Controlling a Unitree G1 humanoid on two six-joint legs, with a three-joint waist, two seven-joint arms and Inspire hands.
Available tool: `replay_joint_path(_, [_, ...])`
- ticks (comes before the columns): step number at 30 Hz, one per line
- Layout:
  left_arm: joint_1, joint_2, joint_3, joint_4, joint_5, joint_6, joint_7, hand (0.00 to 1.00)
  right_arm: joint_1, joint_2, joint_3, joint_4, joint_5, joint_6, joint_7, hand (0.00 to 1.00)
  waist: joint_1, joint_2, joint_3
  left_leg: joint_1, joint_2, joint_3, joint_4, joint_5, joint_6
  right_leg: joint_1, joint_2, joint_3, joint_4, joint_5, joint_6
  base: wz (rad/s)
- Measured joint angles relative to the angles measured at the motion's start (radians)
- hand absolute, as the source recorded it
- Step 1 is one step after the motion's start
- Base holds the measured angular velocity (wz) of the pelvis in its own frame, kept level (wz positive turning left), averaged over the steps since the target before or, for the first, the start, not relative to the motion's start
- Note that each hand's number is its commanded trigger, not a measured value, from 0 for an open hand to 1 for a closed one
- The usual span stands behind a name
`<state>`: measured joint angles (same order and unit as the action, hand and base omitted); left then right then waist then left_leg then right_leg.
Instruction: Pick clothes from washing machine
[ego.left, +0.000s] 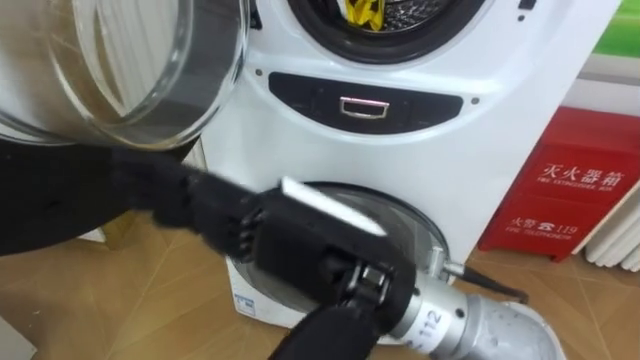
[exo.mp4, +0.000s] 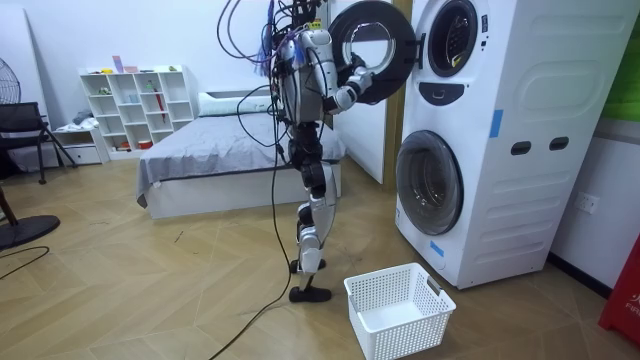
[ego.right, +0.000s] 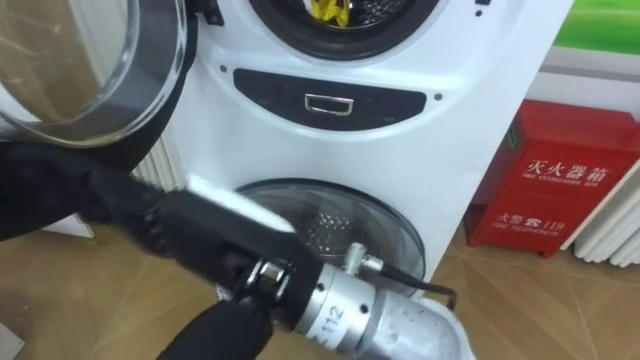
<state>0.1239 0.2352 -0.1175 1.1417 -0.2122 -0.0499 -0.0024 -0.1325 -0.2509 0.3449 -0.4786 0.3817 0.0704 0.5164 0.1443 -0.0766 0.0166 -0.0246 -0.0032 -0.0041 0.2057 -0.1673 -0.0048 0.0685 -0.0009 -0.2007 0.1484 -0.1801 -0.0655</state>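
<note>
Washing machine (ego.left: 420, 150): upper door (ego.left: 150, 70) open at left, yellow cloth (ego.left: 362, 12) inside. Our right hand (ego.left: 230, 225) reaches across below the door. It's blurred, so we can't tell if it's open or closed.

We found the light bright and even over the tall white stacked washing machine (ego.left: 330, 150), and shadows stayed soft. Pale glare streaked the round clear glass door (ego.left: 130, 70) and the lower chrome-rimmed porthole (ego.right: 340, 228). The black right hand (ego.left: 262, 240) was smeared by blur.

Upper drum mouth (ego.left: 410, 15) open, swung door (ego.left: 130, 70) at left, lower door (ego.left: 405, 230) shut
</note>
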Motion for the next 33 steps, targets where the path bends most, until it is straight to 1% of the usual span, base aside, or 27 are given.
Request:
replay_joint_path(2, [0.008,-0.001,0.004,0.0,0.0,0.0,0.0,0.0,0.033,-0.003,-0.042,0.0,-0.004,-0.009,-0.028,0.0,-0.008,0.003,0.0004,0.0,-0.003,-0.001,0.0,-0.001,0.002,0.001,-0.002,-0.002,0.001,-0.002,0.003,0.02])
replay_joint_path(5, [0.019,-0.012,0.013,0.0,-0.022,0.0,0.007,0.0,0.061,-0.013,-0.098,0.013,-0.002,-0.009,-0.083,0.0,-0.031,0.011,0.004,0.003,-0.008,-0.001,-0.003,0.0,0.004,0.001,-0.008,0.0,0.002,-0.004,0.007,-0.01])
replay_joint_path(8, [0.023,-0.022,0.018,0.0,-0.033,0.0,0.012,0.0,0.061,-0.018,-0.136,0.046,-0.003,-0.011,-0.138,0.0,-0.049,0.015,-0.0006,0.008,-0.011,0.004,-0.012,0.0,0.005,0.0,-0.011,0.004,0.002,-0.005,0.01,-0.04])
replay_joint_path(11, [0.025,-0.027,0.018,-0.001,-0.032,0.0,0.012,0.0,0.054,-0.018,-0.151,0.073,-0.002,-0.015,-0.181,0.0,-0.056,0.021,-0.0058,0.019,-0.01,0.017,-0.018,0.001,0.006,0.0,-0.012,0.009,0.004,-0.005,0.01,-0.07])
replay_joint_path(12, [0.023,-0.028,0.018,-0.001,-0.032,0.0,0.013,0.0,0.053,-0.018,-0.156,0.076,0.0,-0.016,-0.195,0.0,-0.057,0.021,-0.0065,0.02,-0.009,0.019,-0.018,0.001,0.006,0.0,-0.012,0.009,0.006,-0.005,0.011,-0.05])
replay_joint_path(14, [0.023,-0.028,0.017,-0.001,-0.032,0.0,0.017,0.0,0.046,-0.02,-0.162,0.082,0.0,-0.016,-0.213,0.0,-0.057,0.021,-0.0066,0.021,-0.008,0.019,-0.02,0.001,0.006,0.0,-0.011,0.009,0.007,-0.005,0.011,0.0])
replay_joint_path(16, [0.023,-0.029,0.017,-0.001,-0.031,0.0,0.021,0.0,0.015,-0.022,-0.162,0.1,0.001,-0.015,-0.231,0.0,-0.057,0.02,-0.0063,0.02,-0.008,0.017,-0.021,0.001,0.006,0.001,-0.011,0.008,0.008,-0.005,0.011,0.02])
replay_joint_path(19, [0.02,-0.029,0.019,-0.001,-0.031,0.0,0.022,0.0,-0.041,-0.022,-0.165,0.131,0.007,-0.016,-0.262,0.0,-0.052,0.014,-0.0043,0.022,-0.008,0.014,-0.021,0.001,0.006,0.001,-0.012,0.004,0.008,-0.005,0.011,0.03])
replay_joint_path(21, [0.02,-0.028,0.025,-0.001,-0.031,0.0,0.022,0.0,-0.062,-0.022,-0.165,0.156,0.014,-0.018,-0.277,0.0,-0.037,0.009,-0.0009,0.028,-0.008,0.016,-0.021,0.001,0.006,0.005,-0.012,0.005,0.008,-0.005,0.011,0.0])
replay_joint_path(22, [0.02,-0.026,0.025,-0.002,-0.031,0.0,0.022,0.0,-0.067,-0.021,-0.165,0.169,0.015,-0.018,-0.287,0.0,-0.029,0.004,0.0021,0.032,-0.008,0.016,-0.02,0.001,0.006,0.01,-0.012,0.005,0.008,-0.005,0.011,0.0])
replay_joint_path(23, [0.021,-0.026,0.025,-0.002,-0.032,0.0,0.024,0.0,-0.073,-0.017,-0.163,0.18,0.013,-0.017,-0.293,0.0,-0.026,0.003,0.0032,0.034,-0.007,0.018,-0.016,-0.002,0.009,0.015,-0.011,0.004,0.008,-0.005,0.011,0.0])
replay_joint_path(25, [0.026,-0.027,0.026,-0.002,-0.029,0.001,0.033,0.0,-0.091,-0.006,-0.162,0.19,0.012,-0.017,-0.306,0.0,-0.018,0.006,0.005,0.031,-0.005,0.021,-0.003,-0.008,0.014,0.018,-0.01,0.003,0.01,-0.005,0.012,0.0])
replay_joint_path(26, [0.025,-0.028,0.027,-0.003,-0.032,0.004,0.035,0.0,-0.107,0.0,-0.162,0.198,0.013,-0.018,-0.318,0.0,-0.014,0.008,0.0068,0.025,-0.002,0.021,0.009,-0.015,0.014,0.017,-0.008,0.004,0.018,-0.005,0.012,0.04])
replay_joint_path(27, [0.025,-0.03,0.03,-0.002,-0.033,0.009,0.039,0.0,-0.122,0.006,-0.164,0.209,0.013,-0.018,-0.331,0.0,-0.013,0.013,0.0095,0.009,0.008,0.018,0.043,-0.035,0.013,0.016,0.004,0.002,0.026,-0.006,0.013,0.0])
replay_joint_path(28, [0.024,-0.031,0.036,0.0,-0.032,0.01,0.04,0.0,-0.129,0.012,-0.164,0.216,0.008,-0.02,-0.335,0.0,-0.009,0.015,0.0102,-0.002,0.011,0.017,0.068,-0.047,0.012,0.015,0.009,0.003,0.03,-0.007,0.012,0.0])
replay_joint_path(29, [0.02,-0.032,0.043,0.003,-0.027,0.018,0.041,0.0,-0.143,0.017,-0.163,0.241,0.005,-0.032,-0.341,0.0,0.002,0.024,0.0141,-0.027,0.027,0.016,0.133,-0.081,0.009,0.013,0.022,0.003,0.046,-0.011,0.009,-0.04])
replay_joint_path(30, [0.022,-0.031,0.048,0.007,-0.021,0.022,0.041,0.0,-0.154,0.02,-0.163,0.272,0.005,-0.037,-0.34,0.0,0.005,0.031,0.0137,-0.057,0.043,0.012,0.209,-0.118,0.006,0.011,0.033,0.001,0.069,-0.027,0.002,0.0])
replay_joint_path(31, [0.025,-0.031,0.054,0.011,-0.021,0.025,0.041,0.0,-0.157,0.021,-0.163,0.285,0.005,-0.037,-0.341,0.0,0.007,0.033,0.0131,-0.066,0.048,0.007,0.241,-0.136,0.004,0.01,0.036,-0.001,0.084,-0.039,0.001,0.05])
replay_joint_path(32, [0.036,-0.03,0.069,0.012,-0.019,0.034,0.042,0.0,-0.157,0.025,-0.163,0.306,0.004,-0.037,-0.341,0.0,0.008,0.034,0.011,-0.081,0.054,0.002,0.28,-0.157,0.003,-0.002,0.036,-0.004,0.12,-0.064,-0.002,0.08])
replay_joint_path(33, [0.046,-0.029,0.075,0.01,-0.014,0.038,0.042,0.0,-0.157,0.027,-0.163,0.312,0.004,-0.037,-0.342,0.0,0.014,0.031,0.0089,-0.086,0.058,0.0,0.292,-0.162,0.002,-0.007,0.037,-0.004,0.134,-0.073,-0.002,0.04])
